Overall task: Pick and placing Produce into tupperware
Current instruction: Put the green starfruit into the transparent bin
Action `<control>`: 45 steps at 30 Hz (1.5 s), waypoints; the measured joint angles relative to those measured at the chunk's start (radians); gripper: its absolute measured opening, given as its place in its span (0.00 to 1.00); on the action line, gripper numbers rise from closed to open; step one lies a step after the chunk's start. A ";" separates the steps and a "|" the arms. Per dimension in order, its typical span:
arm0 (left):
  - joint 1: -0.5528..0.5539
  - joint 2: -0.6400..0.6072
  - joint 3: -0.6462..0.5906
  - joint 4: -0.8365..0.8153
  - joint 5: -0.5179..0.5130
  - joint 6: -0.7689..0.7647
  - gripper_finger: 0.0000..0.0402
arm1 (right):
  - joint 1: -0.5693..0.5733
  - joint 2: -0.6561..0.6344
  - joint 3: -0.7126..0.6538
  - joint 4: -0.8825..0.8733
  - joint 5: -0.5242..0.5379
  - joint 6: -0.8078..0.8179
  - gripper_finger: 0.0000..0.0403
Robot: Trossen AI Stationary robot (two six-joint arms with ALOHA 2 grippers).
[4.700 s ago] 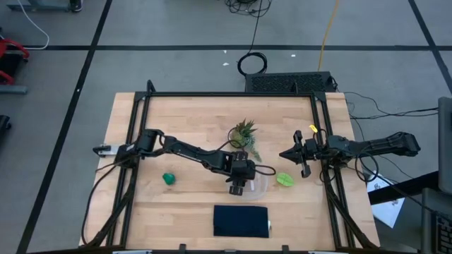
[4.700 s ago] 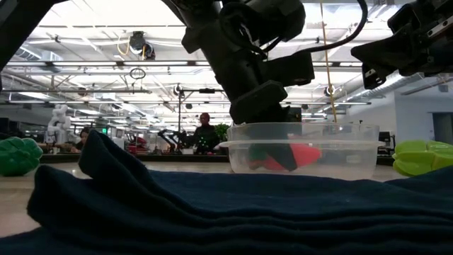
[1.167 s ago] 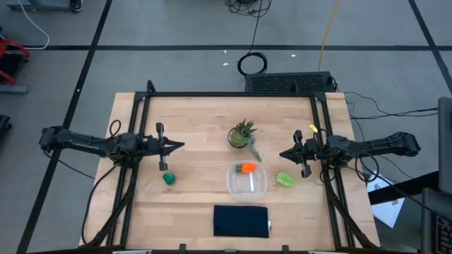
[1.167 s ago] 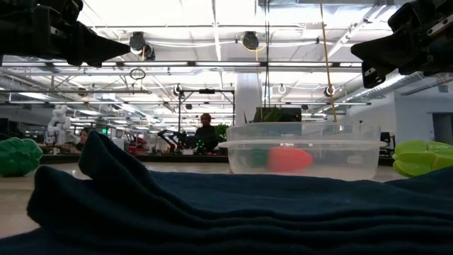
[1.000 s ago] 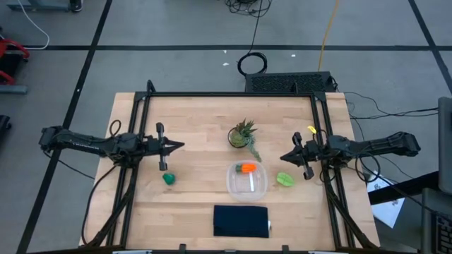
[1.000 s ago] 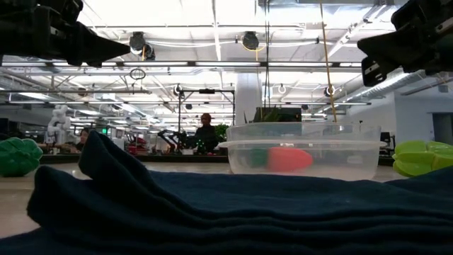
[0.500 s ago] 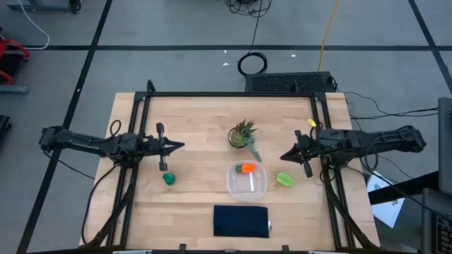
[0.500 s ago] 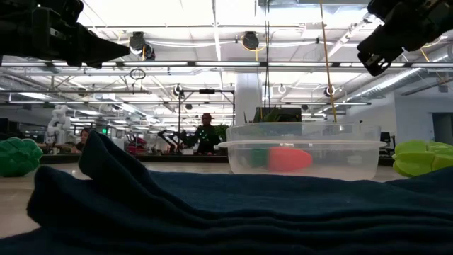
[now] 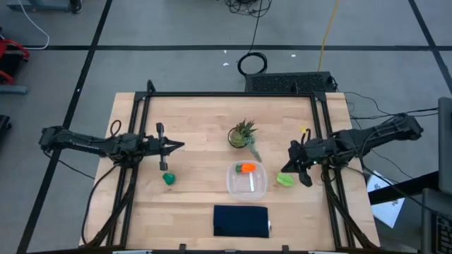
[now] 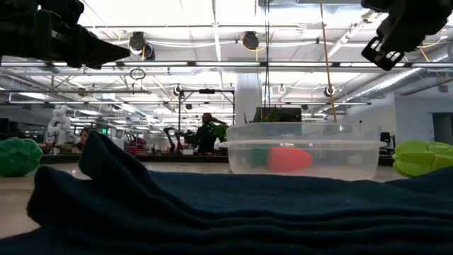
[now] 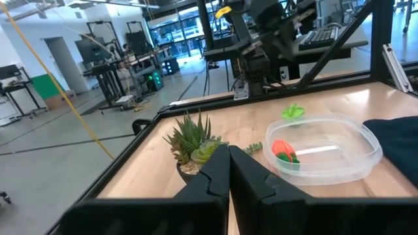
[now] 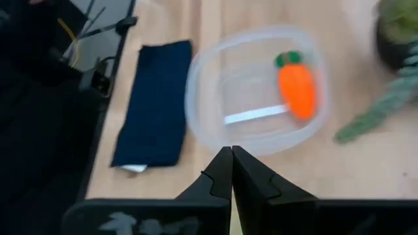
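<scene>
Here the right gripper [image 9: 294,164], fingers pressed together and empty, hovers high above the table near the lime-green piece [image 9: 284,180] lying beside the tupperware [image 9: 246,180], which holds the carrot [image 9: 246,168], while the shut left gripper [image 9: 171,147] waits above the dark green piece [image 9: 169,178]

The tupperware [image 9: 246,180] stands open-topped, reachable from above. A potted plant [image 9: 244,134] crowds its far side and a folded navy cloth [image 9: 241,221] lies near its front edge. Bare tabletop [image 9: 194,123] spreads left; the right tool [image 9: 296,159] hangs high above the table near the lime-green piece [image 9: 285,180].
</scene>
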 joint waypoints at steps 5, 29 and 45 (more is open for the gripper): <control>0.000 0.000 0.000 0.000 0.000 -0.020 0.03 | 0.069 0.059 0.040 -0.106 0.067 0.113 0.00; 0.000 0.000 0.000 -0.023 -0.001 -0.002 0.06 | 0.108 0.188 0.053 -0.232 0.054 0.372 0.00; 0.000 0.000 0.000 -0.030 0.000 0.000 0.01 | 0.108 0.275 0.053 -0.303 0.053 0.388 0.11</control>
